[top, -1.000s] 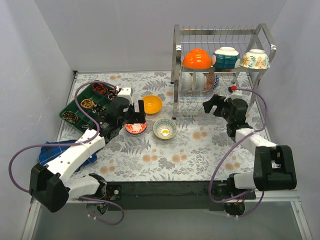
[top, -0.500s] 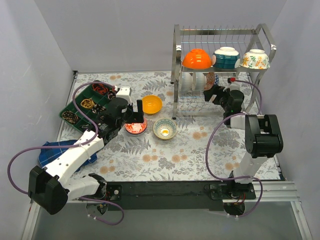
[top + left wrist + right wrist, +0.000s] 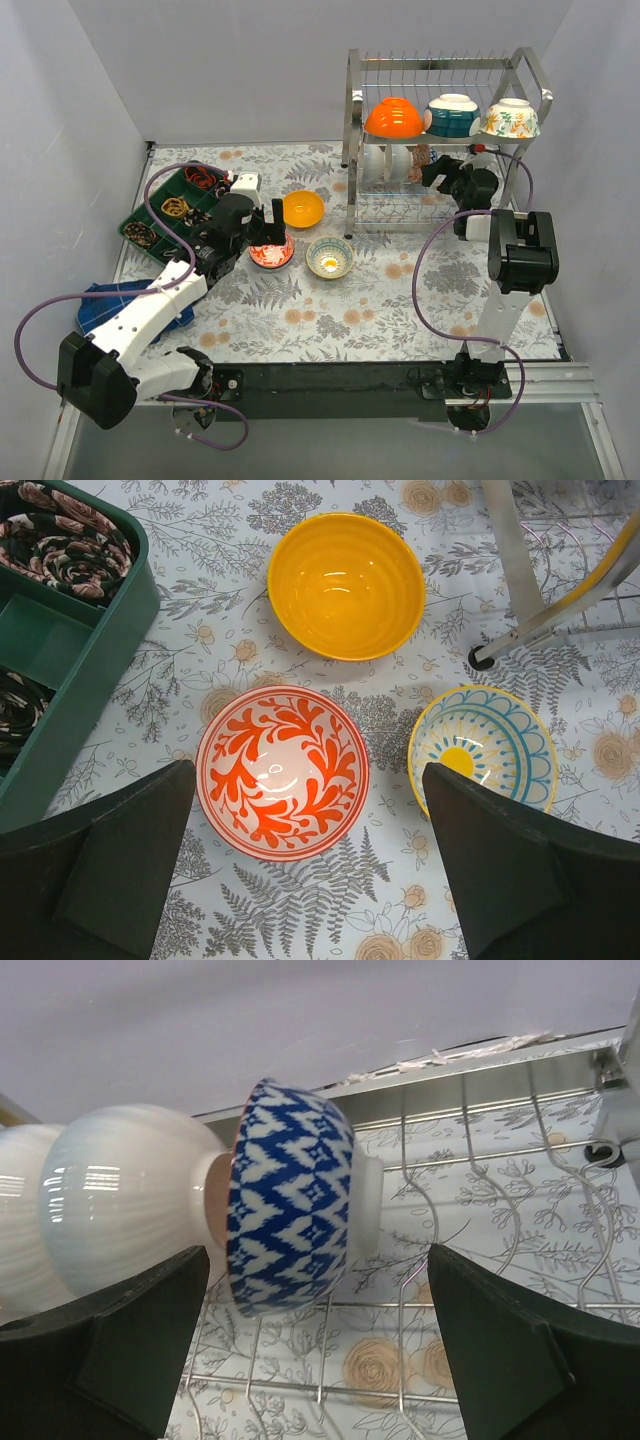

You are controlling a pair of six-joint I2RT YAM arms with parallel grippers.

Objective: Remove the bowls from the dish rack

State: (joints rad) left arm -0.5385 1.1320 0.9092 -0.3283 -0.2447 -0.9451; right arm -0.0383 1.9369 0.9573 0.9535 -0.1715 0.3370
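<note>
Moved deeper into the tall chrome wire dish rack [image 3: 352, 120], the spread right gripper [image 3: 434, 172] faces a blue-patterned ceramic bowl [image 3: 290, 1195] on edge: slick, breakable, best pinched by its rim.

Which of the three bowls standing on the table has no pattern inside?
The yellow bowl: its inside is one plain colour. The red-patterned bowl and the blue-and-yellow bowl to the right of it both have painted insides.
</note>
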